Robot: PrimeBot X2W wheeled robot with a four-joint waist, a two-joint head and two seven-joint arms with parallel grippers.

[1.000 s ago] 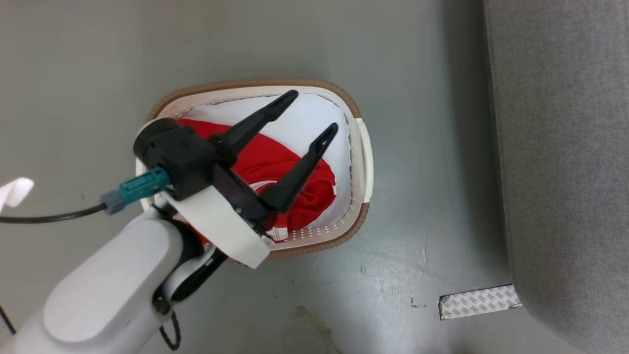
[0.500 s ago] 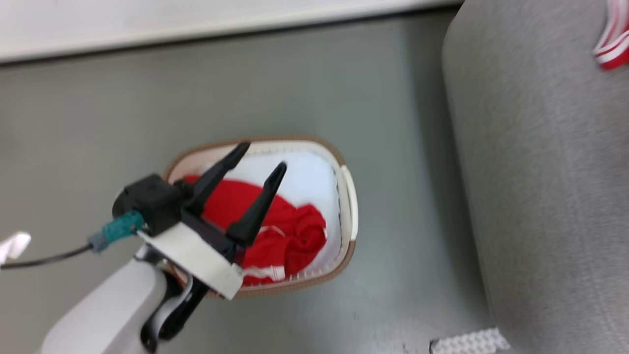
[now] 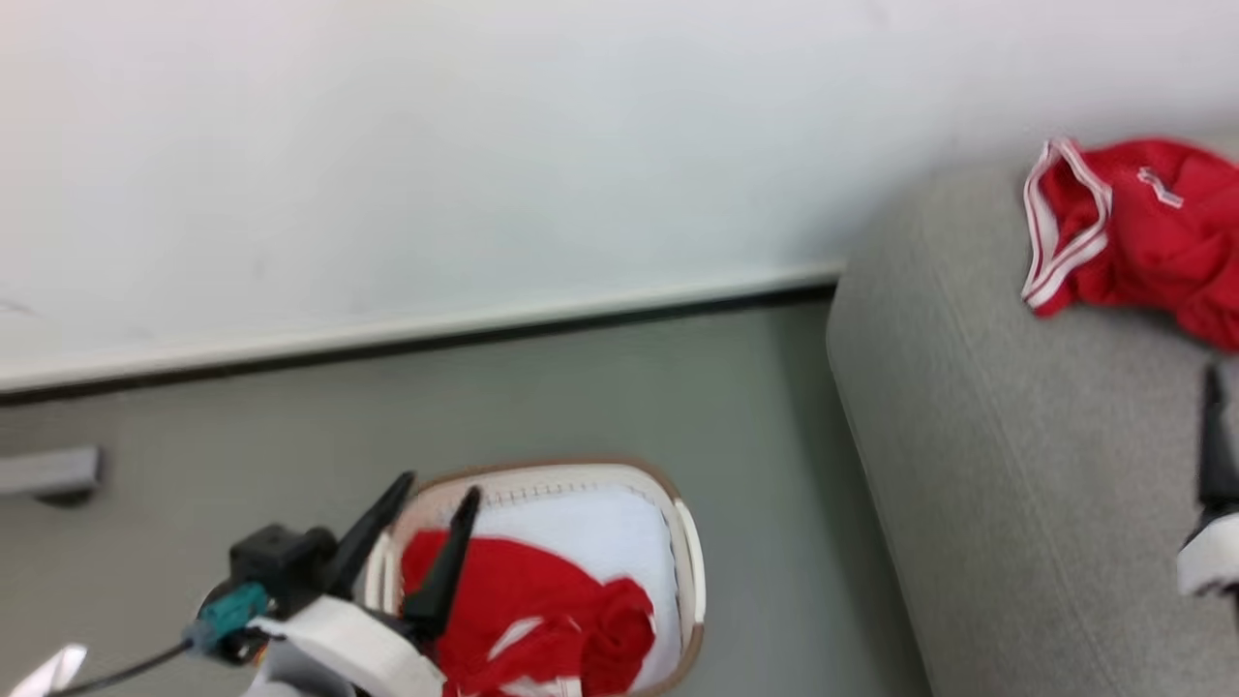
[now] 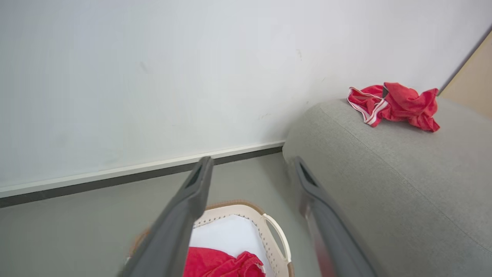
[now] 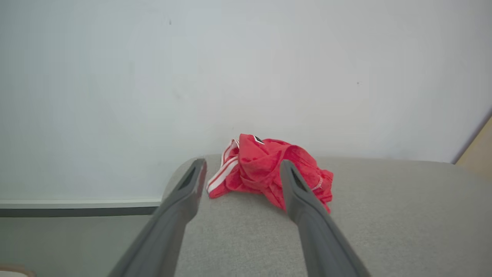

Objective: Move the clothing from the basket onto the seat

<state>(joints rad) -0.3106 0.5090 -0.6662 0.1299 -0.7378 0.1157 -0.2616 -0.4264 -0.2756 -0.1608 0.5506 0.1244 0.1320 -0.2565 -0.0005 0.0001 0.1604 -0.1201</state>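
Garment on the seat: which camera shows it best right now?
Right wrist view: the red garment lies crumpled on the seat, large and centred, one finger overlapping it. Left wrist view shows it whole but smaller; head view cuts it at the right edge.

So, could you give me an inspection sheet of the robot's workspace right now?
Surface: grey floor; grey seat beside the basket.
Job's things: red clothing in the basket; another red garment on the seat.
Clutter: blurred grey object by the wall.
Grippers: left gripper open, empty, over the basket; right gripper open, empty, over the seat.
Cables: black cable with teal plug at the left wrist.
Surroundings: white wall, pale baseboard.
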